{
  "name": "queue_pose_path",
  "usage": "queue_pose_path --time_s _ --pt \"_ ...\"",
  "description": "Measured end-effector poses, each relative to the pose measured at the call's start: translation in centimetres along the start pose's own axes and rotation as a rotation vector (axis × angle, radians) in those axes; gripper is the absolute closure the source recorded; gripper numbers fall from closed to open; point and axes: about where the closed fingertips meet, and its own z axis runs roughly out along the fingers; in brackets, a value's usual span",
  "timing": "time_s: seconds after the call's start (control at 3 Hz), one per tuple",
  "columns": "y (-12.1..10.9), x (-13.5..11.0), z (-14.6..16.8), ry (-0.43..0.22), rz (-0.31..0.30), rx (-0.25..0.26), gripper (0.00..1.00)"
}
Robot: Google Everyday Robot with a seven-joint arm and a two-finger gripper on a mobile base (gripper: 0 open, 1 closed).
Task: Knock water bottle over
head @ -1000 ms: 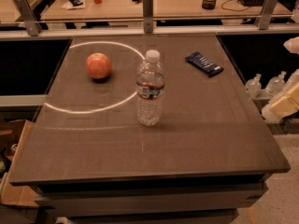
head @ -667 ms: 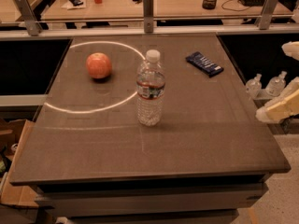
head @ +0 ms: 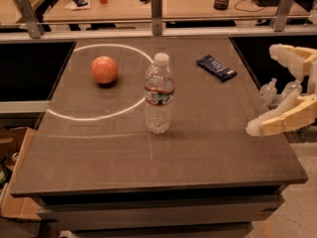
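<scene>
One water bottle (head: 159, 95), upright on surface (head: 99, 157); pincer (head: 261, 88) spread wide, well apart. Risk: a low push slides it untoppled.

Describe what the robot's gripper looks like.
The gripper, at the right edge of the table, has two cream-yellow fingers. They are chunky and look like moulded plastic, narrowing to blunt, paler tips. No cables or markings show on them, and the arm behind is out of view.
</scene>
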Motion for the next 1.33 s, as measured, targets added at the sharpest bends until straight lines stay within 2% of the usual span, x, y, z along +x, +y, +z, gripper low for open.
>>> queue_pose_path --time_s 0.33,0.67,1.33 --pt "2.8 -1.8 1.6 -0.071 0.017 -0.057 0.00" --pt "2.8 -1.8 1.6 -0.071 0.017 -0.057 0.00" --pt "5.6 1.8 5.7 -0.057 0.076 -0.077 0.00"
